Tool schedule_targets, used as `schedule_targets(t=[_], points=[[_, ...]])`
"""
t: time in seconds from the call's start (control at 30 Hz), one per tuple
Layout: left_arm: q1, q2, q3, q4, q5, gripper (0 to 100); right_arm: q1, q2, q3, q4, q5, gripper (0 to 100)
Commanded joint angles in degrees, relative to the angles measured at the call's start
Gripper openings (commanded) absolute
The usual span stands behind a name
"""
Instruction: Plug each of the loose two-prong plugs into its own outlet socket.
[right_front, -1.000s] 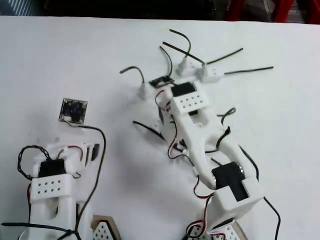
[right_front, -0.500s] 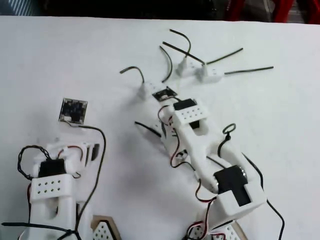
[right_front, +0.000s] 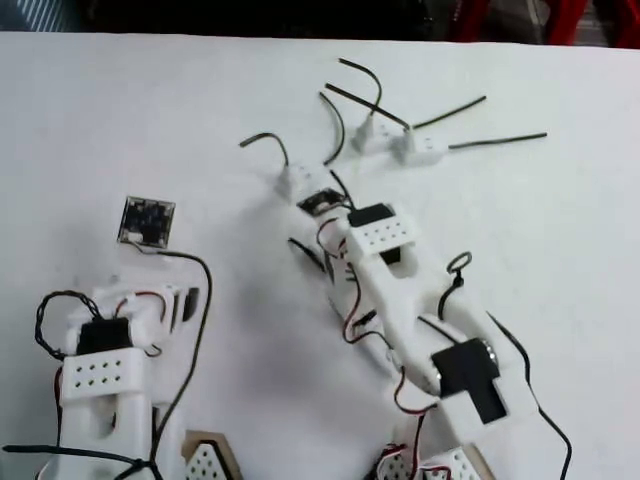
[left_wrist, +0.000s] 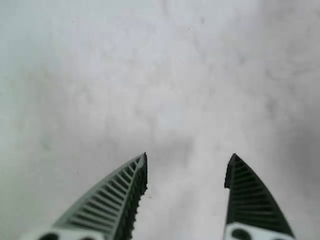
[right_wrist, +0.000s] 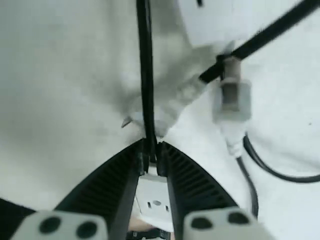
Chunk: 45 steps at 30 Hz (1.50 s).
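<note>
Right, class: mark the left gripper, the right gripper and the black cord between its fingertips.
left gripper (left_wrist: 189, 156), left wrist view, between open fingertips.
right gripper (right_wrist: 152, 143), right wrist view, between fingertips.
black cord (right_wrist: 145, 75), right wrist view, its straight stretch.

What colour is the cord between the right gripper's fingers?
Black cord, clearest in the right wrist view.

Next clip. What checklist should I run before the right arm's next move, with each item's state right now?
1. Right gripper holding something: ok, fingers shut on the black cord.
2. White block between those fingers gripped too: cannot tell.
3. Neighbouring white plug clear of the grip: ok, apart.
4. Left gripper free: ok, open over bare table.
5. Dark square module unobstructed: ok, nothing on it.
</note>
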Motion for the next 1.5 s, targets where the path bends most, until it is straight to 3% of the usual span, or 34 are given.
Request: schedule_targets(t=[0.0,0.23,0.33,0.5,0.67,0.93,1.23,1.47], points=[[-0.22,-1.36,-0.09,-1.05,0.26,26,-1.01,-9.45,-1.32,5.05,0.70,1.8],[-0.13,-1.36,-0.09,-1.05,0.26,26,-4.70,-24.75,-0.44,13.67,0.44,2.1],[-0.13,-1.36,-0.09,-1.05,0.26,26,-6.90,-25.63,1.49,12.62,0.18,2.6],[-0.13,-1.36,-0.09,-1.05,0.26,26,-10.33,-24.40,5.36,9.01,0.18,13.1],[-0.13,-1.36,-0.09,-1.05,0.26,26,-17.01,-24.84,8.53,6.11,0.18,11.0],[-0.13,-1.36,-0.09,-1.05,0.26,26,-9.36,-24.22,9.67,-1.80,0.18,9.8],[-0.31,-1.10,0.00,-2.20,0.26,25,-15.43,-24.22,17.67,-14.46,-13.45,9.8],[-0.31,-1.10,0.00,-2.20,0.26,25,-8.66,-24.22,21.10,-15.16,-13.63,13.3]])
